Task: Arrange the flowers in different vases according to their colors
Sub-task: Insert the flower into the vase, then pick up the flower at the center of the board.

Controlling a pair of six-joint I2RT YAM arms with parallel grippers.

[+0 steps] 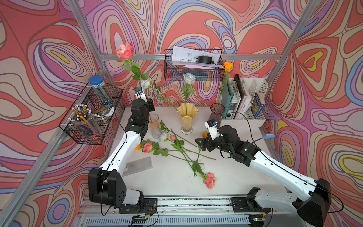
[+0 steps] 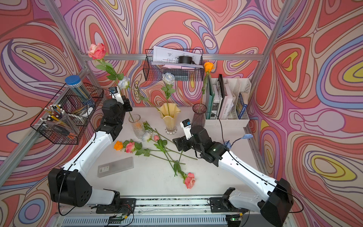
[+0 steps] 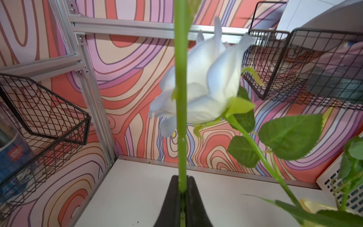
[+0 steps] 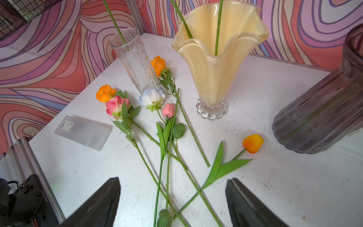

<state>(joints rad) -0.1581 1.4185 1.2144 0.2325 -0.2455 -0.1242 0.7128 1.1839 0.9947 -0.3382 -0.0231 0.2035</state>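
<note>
Left fingers clamped on green stem w/ top cut off; right fingers apart, bases cropped.

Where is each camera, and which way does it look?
Top views: high behind the robot, looking down on the table; left arm and right arm show.
Left wrist: on the left arm, facing the back wall; left gripper shut on a stem.
Right wrist: on the right arm, facing the table; open right gripper shows.
Shared: yellow vase, in right wrist and both top views.
</note>
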